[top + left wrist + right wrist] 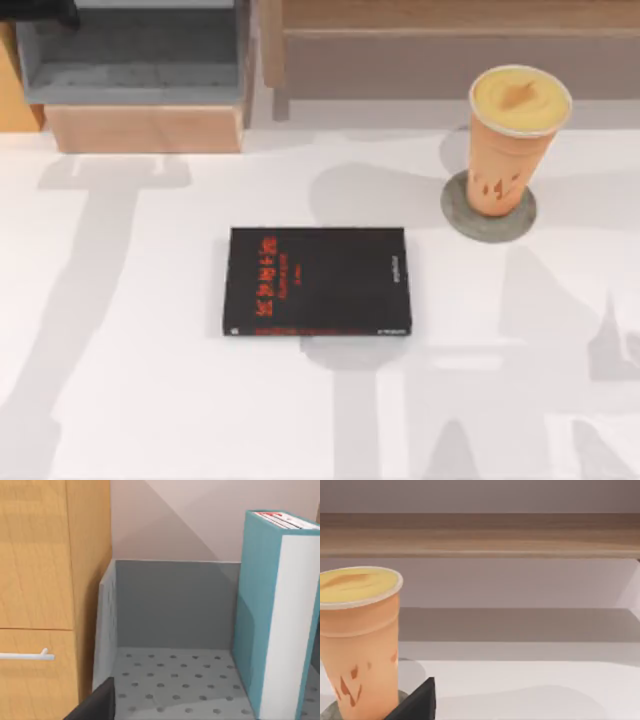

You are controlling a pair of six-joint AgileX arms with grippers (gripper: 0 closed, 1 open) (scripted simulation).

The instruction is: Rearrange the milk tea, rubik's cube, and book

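tapered orange milk tea [512, 140] stands upright on a flat grey round disc [489, 212] near the table's [150, 400] back right corner; thick teal book [272, 615] stands upright in a grey dimpled bin [170, 605]; jaws' state: can't tell for either arm

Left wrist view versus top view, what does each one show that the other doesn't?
Left wrist view alone: the teal book standing upright in the grey bin, and a wooden cabinet door with a metal handle. Top view alone: the black book lying flat on the white table, and the milk tea standing on a grey coaster. Both share the grey bin.
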